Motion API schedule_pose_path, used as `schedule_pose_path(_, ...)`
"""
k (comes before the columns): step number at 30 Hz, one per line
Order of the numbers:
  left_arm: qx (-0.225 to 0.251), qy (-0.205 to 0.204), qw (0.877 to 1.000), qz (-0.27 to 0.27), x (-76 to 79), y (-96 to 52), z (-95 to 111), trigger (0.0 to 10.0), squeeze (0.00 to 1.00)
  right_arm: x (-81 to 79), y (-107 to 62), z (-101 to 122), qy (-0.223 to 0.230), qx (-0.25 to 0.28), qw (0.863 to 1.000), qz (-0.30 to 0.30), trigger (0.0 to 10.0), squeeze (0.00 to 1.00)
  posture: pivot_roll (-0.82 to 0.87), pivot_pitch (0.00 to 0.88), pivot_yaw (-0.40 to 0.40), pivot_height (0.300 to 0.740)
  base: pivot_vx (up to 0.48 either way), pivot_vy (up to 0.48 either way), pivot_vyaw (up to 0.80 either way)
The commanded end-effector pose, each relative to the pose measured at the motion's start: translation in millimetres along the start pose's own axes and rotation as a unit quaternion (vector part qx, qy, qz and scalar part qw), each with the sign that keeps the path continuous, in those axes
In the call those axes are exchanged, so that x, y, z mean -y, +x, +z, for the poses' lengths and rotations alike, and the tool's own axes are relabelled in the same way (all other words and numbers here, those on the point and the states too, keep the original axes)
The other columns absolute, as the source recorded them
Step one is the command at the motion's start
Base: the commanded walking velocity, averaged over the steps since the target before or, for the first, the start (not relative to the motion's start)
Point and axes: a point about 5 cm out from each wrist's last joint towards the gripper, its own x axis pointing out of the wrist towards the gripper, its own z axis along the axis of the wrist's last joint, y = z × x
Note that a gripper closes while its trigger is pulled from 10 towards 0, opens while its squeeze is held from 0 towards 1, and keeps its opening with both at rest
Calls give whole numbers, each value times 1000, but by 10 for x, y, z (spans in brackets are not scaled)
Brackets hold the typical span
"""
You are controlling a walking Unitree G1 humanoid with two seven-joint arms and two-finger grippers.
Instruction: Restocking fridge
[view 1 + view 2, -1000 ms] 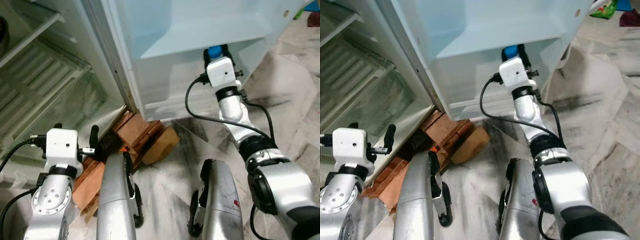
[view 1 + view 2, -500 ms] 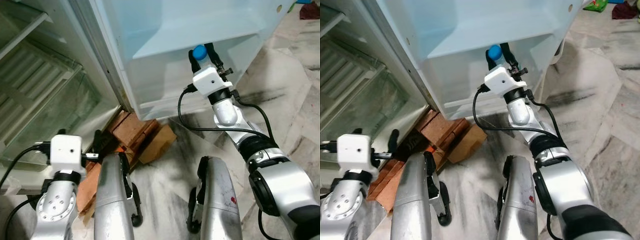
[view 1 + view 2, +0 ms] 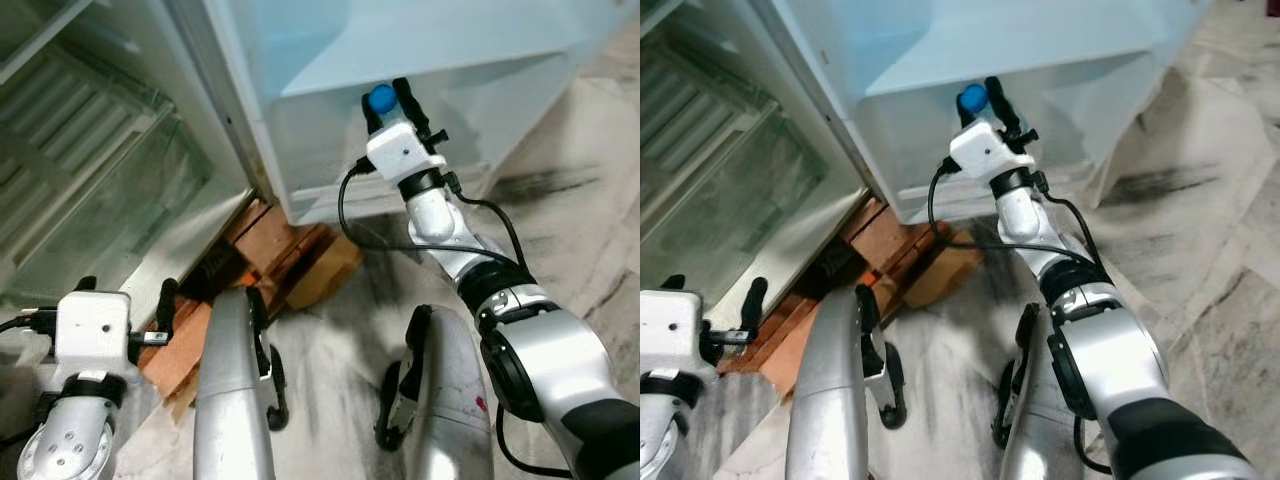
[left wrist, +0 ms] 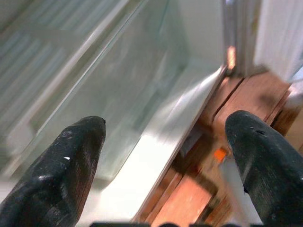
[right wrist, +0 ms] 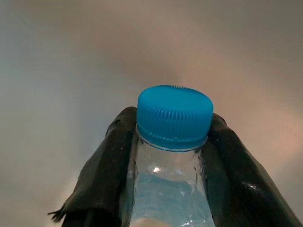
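A clear water bottle with a blue cap (image 3: pixel 381 98) is held in my right gripper (image 3: pixel 388 100), which is shut on its neck. In the right wrist view the blue cap (image 5: pixel 174 116) stands between the two black fingers (image 5: pixel 106 175), close to a pale wall. The gripper reaches up to the front of the pale blue fridge door shelf (image 3: pixel 420 50). My left gripper (image 4: pixel 165 151) hangs low at the left with its fingers wide apart and nothing between them. It points at the fridge's glass shelf (image 4: pixel 109 99) and white bottom sill.
The fridge's open body (image 3: pixel 90 150) with glass shelves is at the left. Wooden blocks and a cardboard piece (image 3: pixel 290 260) lie under the fridge's corner. Marble floor (image 3: pixel 580 230) spreads to the right. My two silver legs (image 3: pixel 235 400) show below.
The camera has shifted. My right gripper has carried the bottle a little to the left and down along the door shelf. The left arm has sunk lower in view.
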Motion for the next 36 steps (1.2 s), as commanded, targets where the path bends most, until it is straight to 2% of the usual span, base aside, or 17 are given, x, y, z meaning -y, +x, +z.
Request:
schedule_pose_path(1, -17, 5, 1000, -1, -38, -65, -23, 10000, 0, -19, -99, -147, 22, -48, 999, -10, 10000, 0, 368, 469, 72, 542, 0, 0, 0)
schedule_pose_path(2, -17, 5, 1000, -1, -38, -65, -23, 10000, 0, -19, -99, -147, 22, -48, 999, -10, 10000, 0, 368, 469, 72, 542, 0, 0, 0)
schedule_pose_path(4, -25, 5, 1000, -4, -38, -112, -26, 10000, 0, 36, -127, -236, 38, -84, 995, -32, 10000, 0, 363, 475, 68, 542, 0, 0, 0)
schedule_pose_path(5, -30, 3, 1000, -7, -23, -127, -27, 10000, 0, 118, -149, -322, 39, -116, 991, -54, 10000, 0, 360, 476, 67, 542, 0, 0, 0)
schedule_pose_path(6, -30, 3, 1000, -7, -23, -127, -27, 10000, 0, 118, -149, -322, 39, -116, 991, -54, 10000, 0, 360, 476, 67, 542, 0, 0, 0)
schedule_pose_path(8, -31, 0, 999, -10, -4, -119, -20, 10000, 0, 267, -157, -402, 30, -145, 985, -85, 10000, 0, 353, 479, 64, 542, 0, 0, 0)
schedule_pose_path(10, -31, -1, 999, -11, 2, -113, -23, 10000, 0, 332, -163, -433, 29, -157, 982, -100, 10000, 0, 346, 479, 62, 542, 0, 0, 0)
schedule_pose_path(11, -32, -1, 999, -11, 6, -104, -30, 10000, 0, 432, -182, -482, 28, -173, 977, -123, 10000, 0, 341, 476, 62, 542, 0, 0, 0)
schedule_pose_path(14, -31, -2, 999, -12, 14, -87, -34, 10000, 0, 506, -206, -526, 32, -187, 972, -139, 10000, 0, 339, 471, 62, 542, 0, 0, 0)
schedule_pose_path(16, -28, -3, 1000, -14, 22, -66, -23, 10000, 0, 646, -279, -618, 46, -213, 961, -171, 10000, 0, 334, 464, 63, 542, 0, 0, 0)
schedule_pose_path(20, -27, -4, 1000, -16, 34, -23, -21, 10000, 0, 773, -371, -716, 62, -242, 946, -205, 10000, 0, 326, 449, 66, 542, 0, 0, 0)
schedule_pose_path(22, -21, -4, 1000, -20, 47, 25, -17, 10000, 0, 843, -443, -774, 59, -256, 939, -223, 10000, 1000, 318, 435, 72, 542, 0, 0, 0)
schedule_pose_path(25, -15, -4, 1000, -26, 68, 93, -10, 10000, 0, 890, -500, -816, 74, -264, 931, -240, 10000, 1000, 314, 419, 79, 542, 0, 0, 0)
schedule_pose_path(29, -9, -1, 1000, -29, 75, 154, -3, 10000, 0, 909, -478, -792, 83, -254, 931, -248, 10000, 1000, 313, 408, 82, 542, 0, 0, 0)
schedule_pose_path(31, 1, 2, 999, -32, 74, 231, 12, 10000, 0, 927, -345, -664, 79, -213, 942, -247, 10000, 1000, 305, 381, 89, 542, 0, 0, 0)
schedule_pose_path(36, 5, 4, 999, -34, 85, 305, -10, 10000, 0, 899, -230, -543, 75, -179, 952, -235, 10000, 1000, 297, 354, 91, 542, 0, 0, 0)
